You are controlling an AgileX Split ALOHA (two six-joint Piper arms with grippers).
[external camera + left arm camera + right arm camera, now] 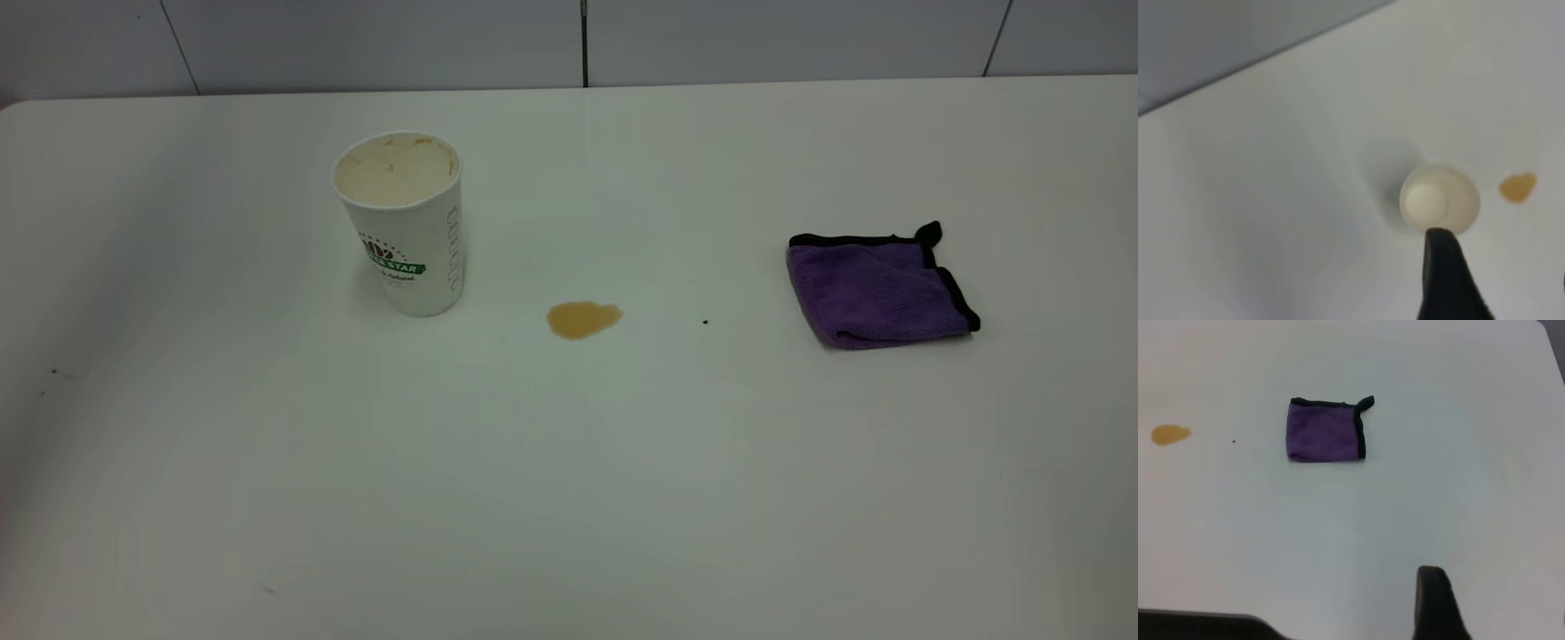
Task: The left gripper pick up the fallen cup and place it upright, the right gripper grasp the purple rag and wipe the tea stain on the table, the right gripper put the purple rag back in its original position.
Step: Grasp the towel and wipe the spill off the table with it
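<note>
The white paper cup (404, 222) with a green logo stands upright at the table's left, empty and stained inside. A brown tea stain (583, 319) lies to its right. The folded purple rag (876, 289) with black trim lies flat at the right. Neither gripper shows in the exterior view. In the left wrist view my left gripper (1501, 263) is open and empty, high above the cup (1439, 200), with the stain (1518, 187) beside it. In the right wrist view my right gripper (1498, 597) is open and empty, well away from the rag (1326, 431) and the stain (1170, 435).
The white table (569, 498) runs to a grey wall at the back. A small dark speck (705, 322) lies between stain and rag. The table's edge (1211, 621) shows dark in the right wrist view.
</note>
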